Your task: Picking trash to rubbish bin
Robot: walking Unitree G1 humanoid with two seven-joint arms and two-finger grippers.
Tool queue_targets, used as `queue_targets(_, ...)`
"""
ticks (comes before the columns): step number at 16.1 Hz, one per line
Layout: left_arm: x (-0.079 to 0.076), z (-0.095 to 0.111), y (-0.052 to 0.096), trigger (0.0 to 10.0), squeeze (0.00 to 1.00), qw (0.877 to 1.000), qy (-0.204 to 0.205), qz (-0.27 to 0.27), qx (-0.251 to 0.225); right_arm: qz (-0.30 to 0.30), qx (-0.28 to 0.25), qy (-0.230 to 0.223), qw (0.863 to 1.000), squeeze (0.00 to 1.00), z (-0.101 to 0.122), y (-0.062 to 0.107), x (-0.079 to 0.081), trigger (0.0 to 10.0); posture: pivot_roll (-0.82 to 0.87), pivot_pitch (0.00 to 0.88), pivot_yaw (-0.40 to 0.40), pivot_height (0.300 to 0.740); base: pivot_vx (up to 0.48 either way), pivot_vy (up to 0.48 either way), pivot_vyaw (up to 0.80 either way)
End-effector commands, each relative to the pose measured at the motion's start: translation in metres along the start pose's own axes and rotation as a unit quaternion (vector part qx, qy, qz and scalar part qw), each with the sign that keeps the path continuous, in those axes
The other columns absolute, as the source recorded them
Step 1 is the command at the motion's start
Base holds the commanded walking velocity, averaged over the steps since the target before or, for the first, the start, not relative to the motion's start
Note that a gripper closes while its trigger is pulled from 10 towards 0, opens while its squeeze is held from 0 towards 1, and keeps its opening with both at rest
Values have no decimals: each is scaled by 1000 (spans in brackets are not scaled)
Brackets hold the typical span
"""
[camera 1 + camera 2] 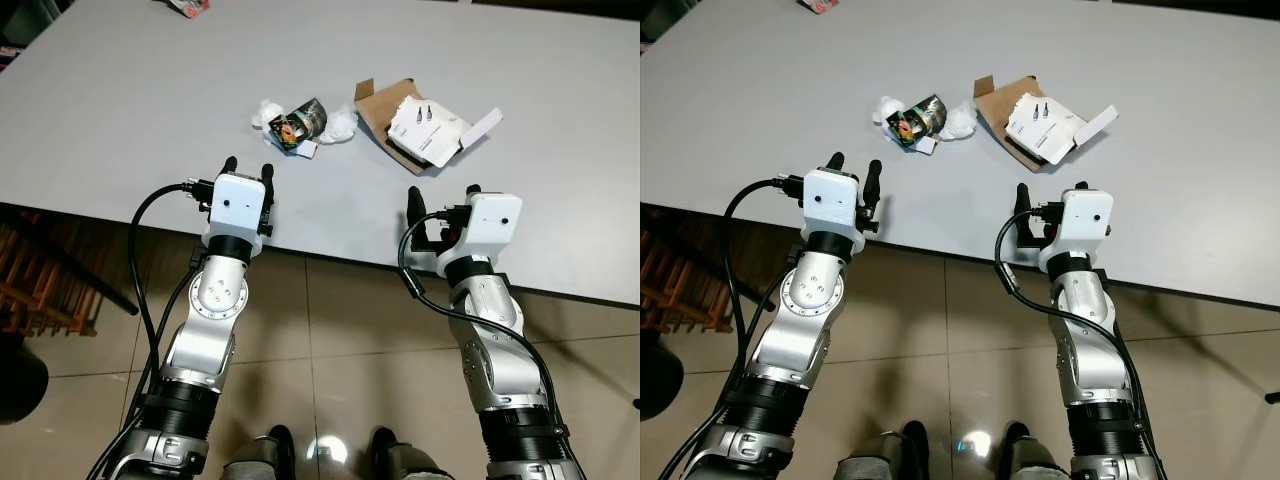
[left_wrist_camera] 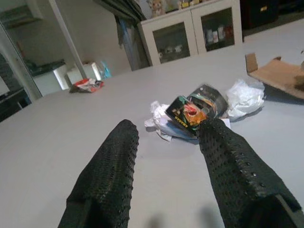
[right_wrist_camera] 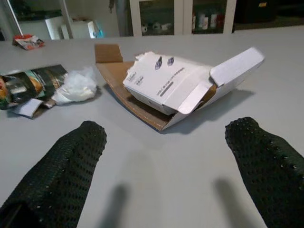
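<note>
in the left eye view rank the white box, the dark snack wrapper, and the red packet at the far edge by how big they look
1. white box
2. dark snack wrapper
3. red packet, though it is cut off by the picture's edge and lies farthest away, so its true size is unsure.

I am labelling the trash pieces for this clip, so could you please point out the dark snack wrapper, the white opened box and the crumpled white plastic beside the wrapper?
dark snack wrapper [image 1: 300, 123], left eye view, on its printed middle.
white opened box [image 3: 166, 83], right wrist view, on its white top face.
crumpled white plastic [image 2: 244, 96], left wrist view, on its bunched centre.

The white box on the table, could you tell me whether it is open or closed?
Open: the white box has its lid flap swung out to one side, lying on flattened brown cardboard.
</note>
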State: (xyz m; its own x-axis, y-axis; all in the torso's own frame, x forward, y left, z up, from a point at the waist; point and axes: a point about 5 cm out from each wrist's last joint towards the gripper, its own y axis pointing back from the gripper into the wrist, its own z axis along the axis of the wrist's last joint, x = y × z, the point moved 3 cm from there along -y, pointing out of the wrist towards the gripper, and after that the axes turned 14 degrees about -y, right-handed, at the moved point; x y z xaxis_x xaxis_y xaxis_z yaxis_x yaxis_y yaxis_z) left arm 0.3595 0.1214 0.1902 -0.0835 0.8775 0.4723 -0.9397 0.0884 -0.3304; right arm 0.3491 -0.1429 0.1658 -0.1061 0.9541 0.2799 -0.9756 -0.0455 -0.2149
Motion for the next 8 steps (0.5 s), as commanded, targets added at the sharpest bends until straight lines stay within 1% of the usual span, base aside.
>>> queue_targets(1, 2, 5, -1, 10000, 0, 1000, -2, 3, -10, -6, 3, -5, 1000, 0, -1, 2, -2, 10000, -12, 249, 41, 740, 0, 0, 0)
queue_targets(4, 6, 8, -3, 10000, 0, 1000, -5, 12, -17, -5, 2, -5, 1000, 0, -1, 1, -1, 10000, -13, 245, 43, 740, 0, 0, 0)
queue_targets(8, 7, 9, -5, 10000, 0, 1000, -8, 14, -21, -5, 0, -6, 1000, 0, 0, 0, -1, 10000, -17, 238, 46, 740, 343, 0, 0)
